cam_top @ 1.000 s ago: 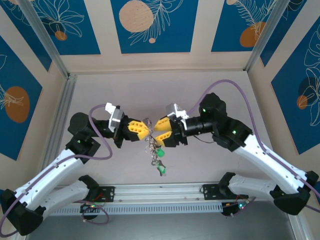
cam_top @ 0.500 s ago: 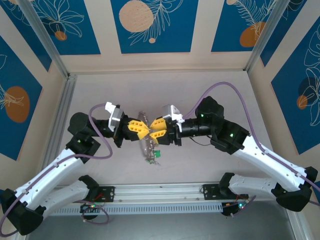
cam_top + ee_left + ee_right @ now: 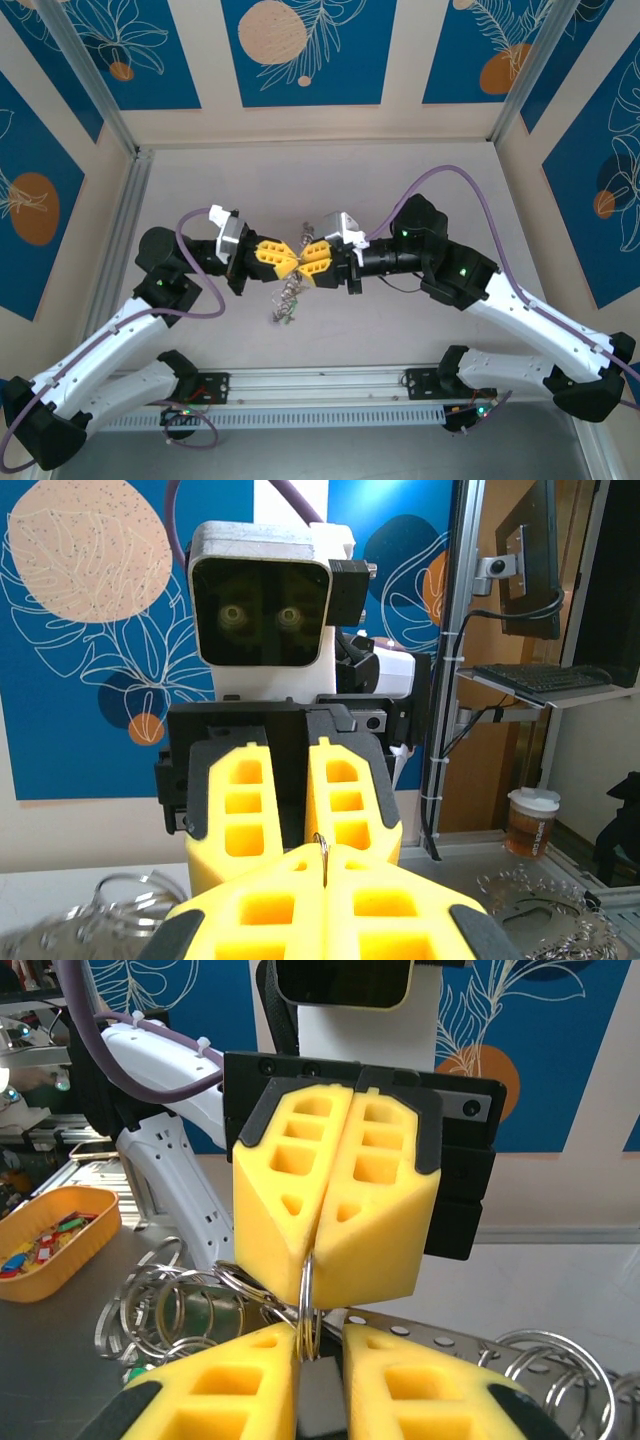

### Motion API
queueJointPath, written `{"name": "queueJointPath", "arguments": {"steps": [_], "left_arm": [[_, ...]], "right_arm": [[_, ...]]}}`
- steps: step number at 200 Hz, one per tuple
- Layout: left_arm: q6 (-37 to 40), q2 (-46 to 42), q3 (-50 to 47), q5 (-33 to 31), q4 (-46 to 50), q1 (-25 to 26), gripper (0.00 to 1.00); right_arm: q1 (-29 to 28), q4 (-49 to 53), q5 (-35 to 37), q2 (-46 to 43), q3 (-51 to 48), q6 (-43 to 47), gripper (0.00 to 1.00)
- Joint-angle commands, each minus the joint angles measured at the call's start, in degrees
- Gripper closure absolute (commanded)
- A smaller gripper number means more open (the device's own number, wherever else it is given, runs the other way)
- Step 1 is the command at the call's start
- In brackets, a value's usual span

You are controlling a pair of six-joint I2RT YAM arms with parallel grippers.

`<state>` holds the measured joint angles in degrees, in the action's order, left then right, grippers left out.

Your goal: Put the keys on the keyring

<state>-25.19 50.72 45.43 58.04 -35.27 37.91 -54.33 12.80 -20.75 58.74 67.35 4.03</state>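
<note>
My two yellow-fingered grippers meet tip to tip above the table's middle. The left gripper (image 3: 289,262) (image 3: 323,865) is shut on the thin metal keyring (image 3: 307,1295), whose wire pokes up between its fingertips (image 3: 322,848). A cluster of rings and small keys (image 3: 287,300) dangles from it. The right gripper (image 3: 306,263) (image 3: 320,1345) faces it, its jaws narrowly apart with only grey background showing through the gap, right against the ring.
Loose metal rings (image 3: 165,1305) hang left of the grip. An orange tray (image 3: 60,1225) of small coloured pieces sits far left, with a perforated metal plate (image 3: 450,1345) and more rings (image 3: 560,1365) below. A plastic cup (image 3: 529,820) stands off to the right.
The right gripper has moved left up to the left gripper's tips and its jaws have narrowed. The dangling cluster has swung up and left; the green tag is still in sight.
</note>
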Motion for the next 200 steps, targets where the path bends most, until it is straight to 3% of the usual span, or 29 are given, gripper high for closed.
{"name": "queueJointPath", "arguments": {"steps": [1,44,67,90,114,146,168,200], "left_arm": [[-0.6,-0.8,-0.3,0.8,-3.0,0.4,1.00],[-0.3,-0.8,-0.4,0.8,-2.3,0.4,1.00],[1.2,-1.0,0.1,0.4,0.1,0.3,1.00],[10.0,-3.1,3.0,-2.4,14.7,0.4,1.00],[21.6,-5.4,8.2,-7.8,34.0,0.3,0.77],[30.9,-6.4,13.8,-14.0,50.7,0.4,0.73],[34.5,-5.6,16.8,-16.7,57.5,0.4,0.73],[35.9,-4.8,18.4,-16.9,59.6,0.7,0.75]], "right_arm": [[0.0,-3.5,2.3,-1.3,-0.5,-0.2,0.81],[0.9,-5.3,2.3,-2.4,-1.9,-0.9,1.00],[0.8,-3.4,2.6,-2.6,-1.3,0.2,1.00],[0.6,3.0,5.3,-2.8,1.2,2.8,1.00],[0.5,12.5,9.5,-2.0,5.7,6.4,1.00],[0.1,25.3,13.0,1.3,13.3,10.5,1.00],[-0.8,33.3,14.5,5.1,18.9,13.1,1.00],[-3.1,41.1,16.0,10.5,24.9,16.2,1.00]]}}
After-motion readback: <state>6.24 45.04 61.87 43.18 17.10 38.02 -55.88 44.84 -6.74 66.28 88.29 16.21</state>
